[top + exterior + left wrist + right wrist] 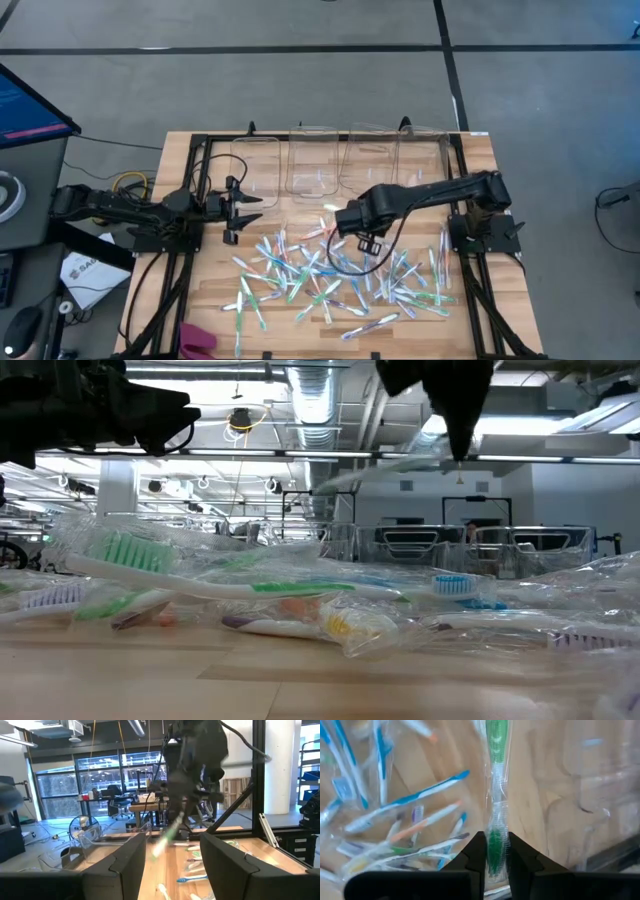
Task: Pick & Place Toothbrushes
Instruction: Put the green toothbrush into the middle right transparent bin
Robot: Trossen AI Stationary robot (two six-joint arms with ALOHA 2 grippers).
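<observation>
High view: the wooden bench [210, 300] carries a scattered pile of toothbrushes [330, 285] across its near and middle area, with four clear bins [340, 165] in a row along the far edge. The right gripper [340, 222] sits over the far edge of the pile, just near of the bins, near the bench centre. The left gripper [250, 207] waits at the left side, pointing toward the centre, near the leftmost bin. A pink object [197, 342] lies at the near left edge. Low view: wrapped toothbrushes lie in the foreground, including a green-bristled toothbrush [200, 565] on top of the heap; the right arm [445, 395] comes down from above, and a slim wrapped item extends from it toward the left, raised clear of the pile. Left wrist view: the left gripper [172, 857] has its fingers [125, 860] spread apart with nothing between them; farther off, the right arm holds the green toothbrush [167, 836] tilted above the bench. Right wrist view: the right gripper [493, 852] is clenched on the green toothbrush [496, 795] in its clear wrapper, fingers [476, 852] pressing both sides of the handle, with the loose pile on one side and a clear bin [585, 790] on the other.
</observation>
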